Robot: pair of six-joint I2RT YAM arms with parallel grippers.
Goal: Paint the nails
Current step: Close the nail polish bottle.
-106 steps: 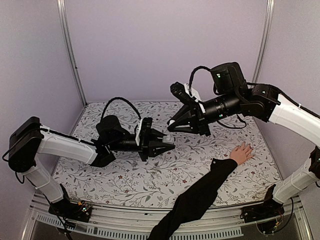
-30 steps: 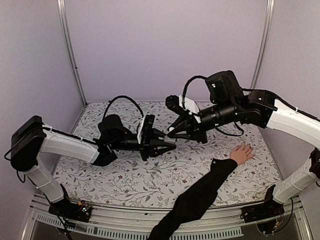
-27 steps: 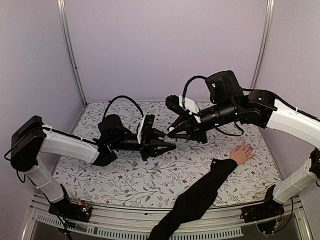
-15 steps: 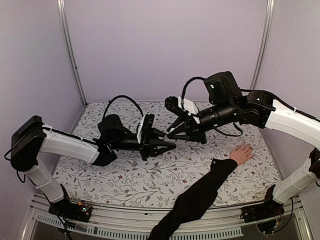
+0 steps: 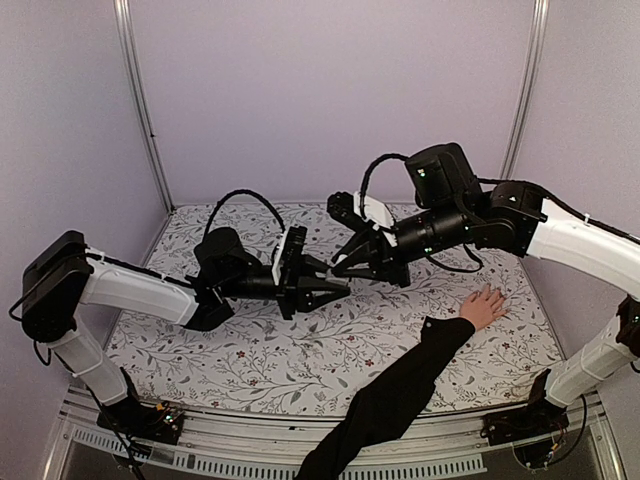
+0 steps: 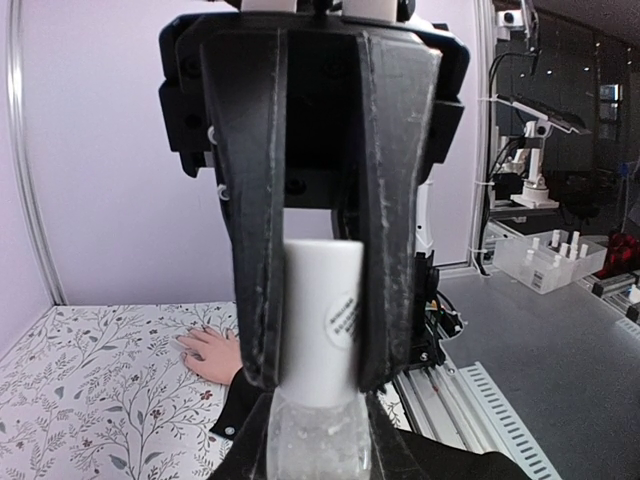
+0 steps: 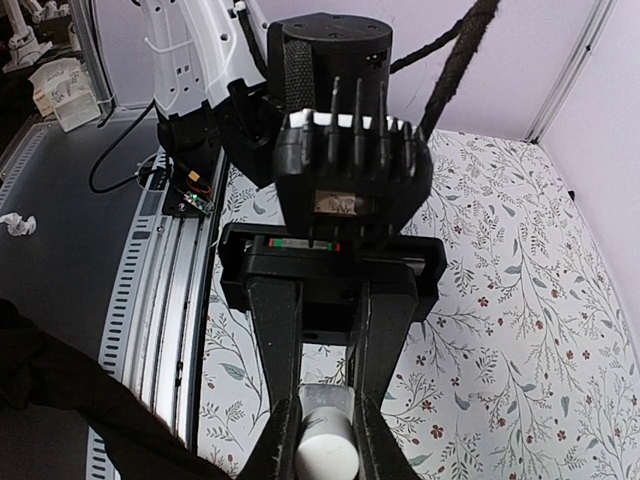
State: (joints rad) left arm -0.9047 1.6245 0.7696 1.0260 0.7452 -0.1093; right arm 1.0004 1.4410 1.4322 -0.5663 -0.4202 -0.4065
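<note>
I can't resolve the nails [image 5: 496, 292] from above; the left gripper [image 6: 315, 385] covers the sides of the bottle [image 6: 322, 320], and the wrist view's lower edge crops its base.

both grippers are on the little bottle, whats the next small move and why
Probably twist the right gripper to loosen the white cap while the left gripper holds the bottle steady: the cap sits closed on it, so painting the hand cannot start.

White arms, black joints
Left arm [image 5: 130, 290] and right arm [image 5: 585, 235]: white shell links, black joint housings, black wrists; a black cable [image 5: 240, 196] loops over each wrist; a green light [image 5: 423, 172] glows on the right housing; black jaws scuffed pale along their edges
</note>
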